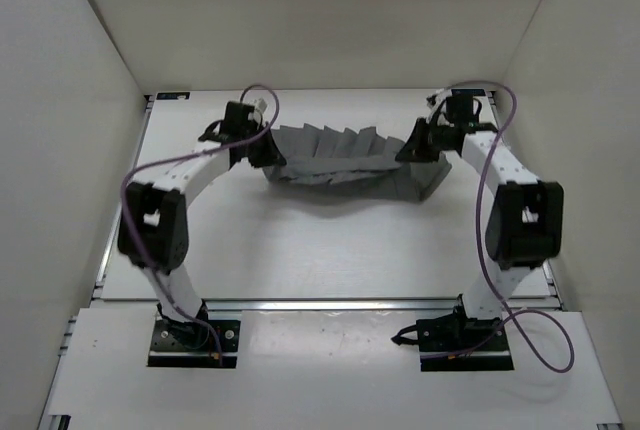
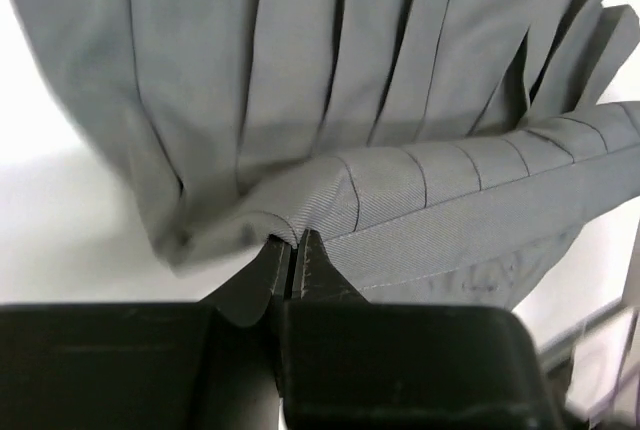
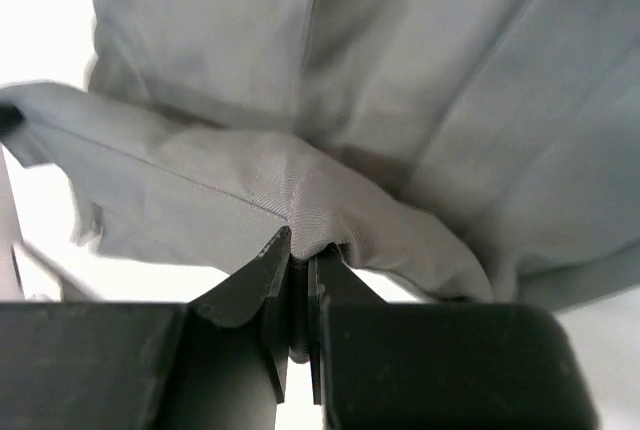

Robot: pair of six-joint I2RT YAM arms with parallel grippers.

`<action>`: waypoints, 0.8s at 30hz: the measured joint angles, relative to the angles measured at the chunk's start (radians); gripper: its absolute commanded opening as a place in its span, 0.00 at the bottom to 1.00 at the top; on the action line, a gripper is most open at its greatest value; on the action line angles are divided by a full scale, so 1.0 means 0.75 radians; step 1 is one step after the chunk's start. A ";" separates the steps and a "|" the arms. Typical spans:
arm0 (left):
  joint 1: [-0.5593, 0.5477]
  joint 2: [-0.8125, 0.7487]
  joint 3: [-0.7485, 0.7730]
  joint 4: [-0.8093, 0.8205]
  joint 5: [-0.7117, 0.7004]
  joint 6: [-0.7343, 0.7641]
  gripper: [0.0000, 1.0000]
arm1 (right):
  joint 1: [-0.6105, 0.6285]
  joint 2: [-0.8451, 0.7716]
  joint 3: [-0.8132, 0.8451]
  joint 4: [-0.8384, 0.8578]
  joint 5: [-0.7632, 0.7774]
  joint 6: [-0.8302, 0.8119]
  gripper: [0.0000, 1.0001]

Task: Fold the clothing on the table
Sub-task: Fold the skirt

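Note:
The clothing (image 1: 345,162) is a mid-grey pleated garment, stretched between my two grippers at the far middle of the table (image 1: 320,250). Its middle sags down toward the white surface. My left gripper (image 1: 268,150) is shut on the garment's left end; in the left wrist view the black jaws (image 2: 295,242) pinch the stitched band of the clothing (image 2: 430,190), pleats fanning above. My right gripper (image 1: 420,148) is shut on the right end; in the right wrist view the jaws (image 3: 305,248) nip a bunched fold of the clothing (image 3: 330,120).
White side walls (image 1: 70,150) close in the table on the left, right and back. An aluminium rail (image 1: 330,304) runs along the near edge, in front of the two arm bases (image 1: 195,338). Purple cables (image 1: 500,140) loop off both arms.

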 measured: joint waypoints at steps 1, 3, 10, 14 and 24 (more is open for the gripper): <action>0.003 0.106 0.122 -0.018 0.013 0.004 0.00 | -0.019 0.097 0.130 -0.025 -0.004 -0.004 0.00; 0.011 0.301 0.399 -0.048 0.028 0.009 0.00 | -0.051 0.262 0.427 -0.102 0.004 -0.015 0.00; 0.010 0.318 0.907 0.020 -0.015 0.111 0.00 | -0.056 0.287 1.080 -0.113 0.100 -0.097 0.00; -0.050 -0.113 0.540 0.210 -0.123 0.204 0.00 | 0.010 -0.148 0.662 0.050 0.220 -0.181 0.00; -0.341 -0.794 -0.654 0.087 -0.183 0.121 0.00 | 0.077 -0.657 -0.663 -0.020 0.152 -0.095 0.00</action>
